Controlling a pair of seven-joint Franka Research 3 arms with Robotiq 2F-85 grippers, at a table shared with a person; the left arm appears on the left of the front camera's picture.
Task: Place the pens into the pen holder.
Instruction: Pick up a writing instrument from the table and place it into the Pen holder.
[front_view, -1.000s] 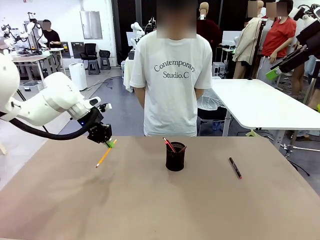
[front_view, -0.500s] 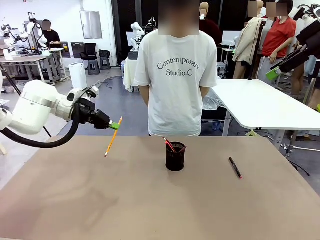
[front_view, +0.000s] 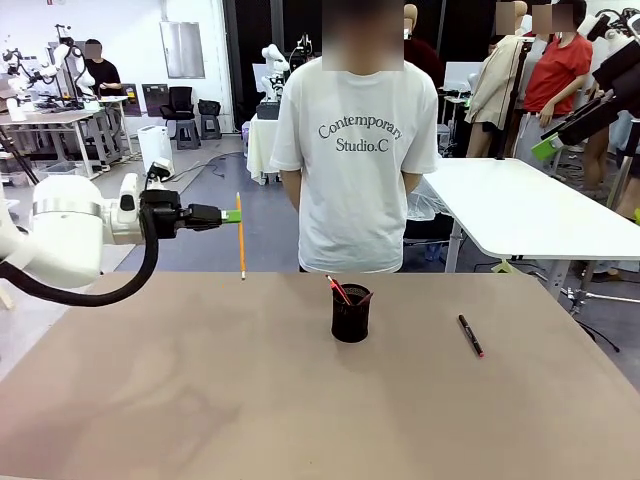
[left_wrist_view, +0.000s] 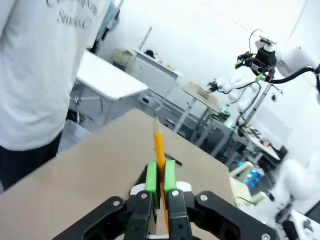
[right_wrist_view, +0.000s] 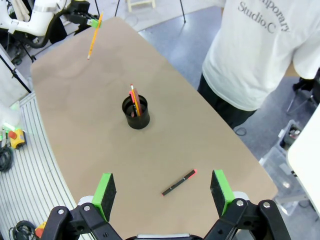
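My left gripper is shut on the orange-yellow pencil, which hangs upright above the table's far left part. In the left wrist view the pencil is pinched between the green pads. The black mesh pen holder stands mid-table with a dark red-brown pen leaning in it. A black pen with a red tip lies on the table to its right. My right gripper is open, high above the black pen and the pen holder; the right gripper also shows at the upper right of the front view.
A person in a white T-shirt stands at the far edge of the brown table, arms behind the back. A white table stands beyond at the right.
My left gripper has risen and turned, bringing the pencil from a slant near the table to upright and a little to the right. The right gripper, holder and black pen have not moved.
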